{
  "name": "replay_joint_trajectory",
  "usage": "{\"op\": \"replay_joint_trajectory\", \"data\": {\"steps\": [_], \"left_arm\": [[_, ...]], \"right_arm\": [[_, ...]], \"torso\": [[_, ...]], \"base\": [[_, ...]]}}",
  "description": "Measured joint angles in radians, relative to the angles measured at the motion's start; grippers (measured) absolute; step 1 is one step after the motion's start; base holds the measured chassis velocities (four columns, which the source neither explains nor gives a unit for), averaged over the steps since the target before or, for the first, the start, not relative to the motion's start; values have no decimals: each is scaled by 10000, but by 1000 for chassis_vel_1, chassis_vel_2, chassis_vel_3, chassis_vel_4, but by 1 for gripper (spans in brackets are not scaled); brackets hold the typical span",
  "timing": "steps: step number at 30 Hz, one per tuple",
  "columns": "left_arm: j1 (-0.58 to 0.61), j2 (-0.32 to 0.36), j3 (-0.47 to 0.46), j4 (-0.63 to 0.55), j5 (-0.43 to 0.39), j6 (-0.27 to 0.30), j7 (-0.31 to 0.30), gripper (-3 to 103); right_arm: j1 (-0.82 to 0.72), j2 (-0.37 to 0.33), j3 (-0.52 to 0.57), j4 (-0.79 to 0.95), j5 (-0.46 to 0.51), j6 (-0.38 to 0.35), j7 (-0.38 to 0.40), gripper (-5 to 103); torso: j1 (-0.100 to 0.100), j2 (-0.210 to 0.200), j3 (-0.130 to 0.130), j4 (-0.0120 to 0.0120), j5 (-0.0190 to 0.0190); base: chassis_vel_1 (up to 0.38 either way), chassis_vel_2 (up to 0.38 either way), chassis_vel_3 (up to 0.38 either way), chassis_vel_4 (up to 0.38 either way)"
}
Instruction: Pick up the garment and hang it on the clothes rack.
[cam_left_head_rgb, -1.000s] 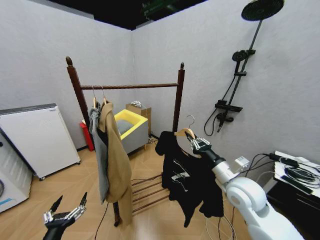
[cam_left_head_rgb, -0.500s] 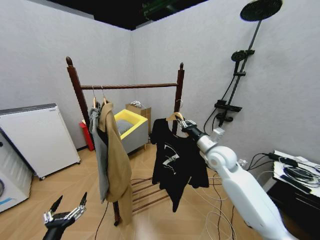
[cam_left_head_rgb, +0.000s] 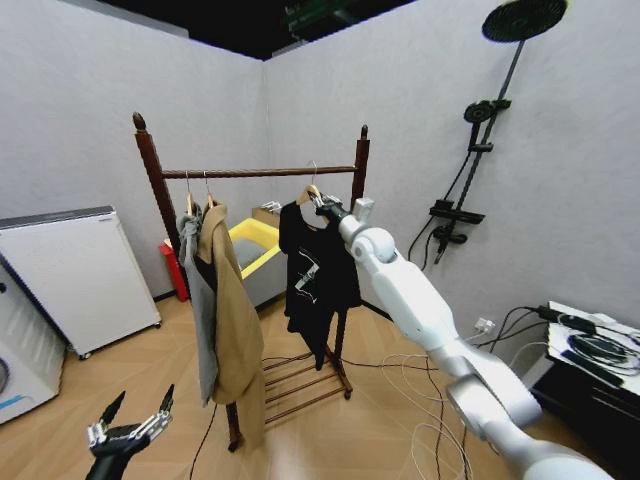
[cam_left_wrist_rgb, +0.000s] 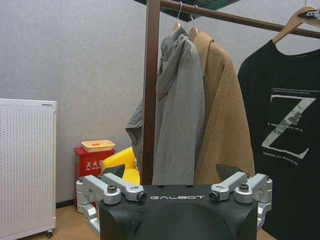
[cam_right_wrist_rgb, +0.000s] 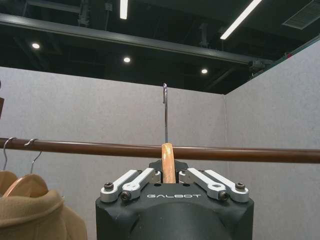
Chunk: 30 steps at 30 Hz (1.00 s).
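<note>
garment (cam_left_head_rgb: 312, 265) hangs from its wooden hanger right up at the top rail of the clothes rack (cam_left_head_rgb: 258, 173), next to the tan coat (cam_left_head_rgb: 232, 310). right gripper (cam_left_head_rgb: 322, 203) is closed tight on the hanger. left gripper (cam_left_head_rgb: 130, 432) waits down low with fingers spread wide, holding nothing.

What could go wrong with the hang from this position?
The right gripper holds the garment by its hanger, but in the right wrist view the metal hook rises above the clothes rack rail and looks not yet seated; releasing now might drop it. The shirt hangs close to the tan coat, so sideways drift could snag it. The left gripper is parked low.
</note>
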Motion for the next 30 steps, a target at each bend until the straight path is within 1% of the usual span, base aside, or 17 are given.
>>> {"op": "replay_joint_trajectory", "data": {"steps": [3, 6, 8, 9, 11, 12, 14, 17, 19, 20, 23, 25, 30], "left_arm": [[0, 0, 0, 0, 0, 0, -1, 100], [0, 0, 0, 0, 0, 0, -2, 100], [-1, 0, 0, -1, 0, 0, -1, 100], [-1, 0, 0, -1, 0, 0, -1, 100], [0, 0, 0, 0, 0, 0, 0, 100], [0, 0, 0, 0, 0, 0, 0, 100], [0, 0, 0, 0, 0, 0, -1, 100], [-1, 0, 0, 0, 0, 0, -1, 100], [0, 0, 0, 0, 0, 0, -1, 100], [0, 0, 0, 0, 0, 0, -1, 100], [0, 0, 0, 0, 0, 0, -1, 100], [0, 0, 0, 0, 0, 0, -1, 100], [0, 0, 0, 0, 0, 0, -1, 100]], "right_arm": [[618, 452, -80, -1142, -364, 190, -116, 10], [849, 623, -103, -1586, -506, 279, -167, 10], [1307, 1042, -123, -2564, -833, 482, -305, 10], [1307, 1042, -123, -2564, -833, 482, -305, 10], [1572, 1356, -83, -3279, -1063, 590, -372, 10], [1572, 1356, -83, -3279, -1063, 590, -372, 10], [1788, 1636, -9, -3940, -1285, 601, -398, 10], [1922, 1839, 96, -4434, -1472, 614, -417, 10], [2104, 2068, 223, -4985, -1653, 773, -518, 10], [2104, 2068, 223, -4985, -1653, 773, -518, 10], [2399, 2401, 360, -5654, -1809, 957, -638, 10], [2480, 2505, 401, -5815, -1839, 997, -676, 10], [2628, 2731, 528, -6155, -1912, 956, -672, 10]], "torso": [[0, 0, 0, -3, 3], [0, 0, 0, -3, 3], [0, 0, 0, -3, 2], [0, 0, 0, -3, 2], [-1, 1, 0, -1, 1], [-1, 1, 0, -1, 1], [-2, 2, -1, -2, 2], [-1, 1, -1, -3, 3], [-1, 1, -1, -4, 4], [-1, 1, -1, -4, 4], [-2, 1, -1, -1, 2], [-2, 1, -1, -1, 2], [-2, 2, -1, -2, 2]], "base": [[0, 0, 0, 0], [0, 0, 0, 0], [0, 0, 0, 0], [0, 0, 0, 0], [0, 0, 0, 0], [0, 0, 0, 0], [0, 0, 0, 0], [0, 0, 0, 0], [0, 0, 0, 0], [0, 0, 0, 0], [0, 0, 0, 0], [0, 0, 0, 0], [0, 0, 0, 0]]}}
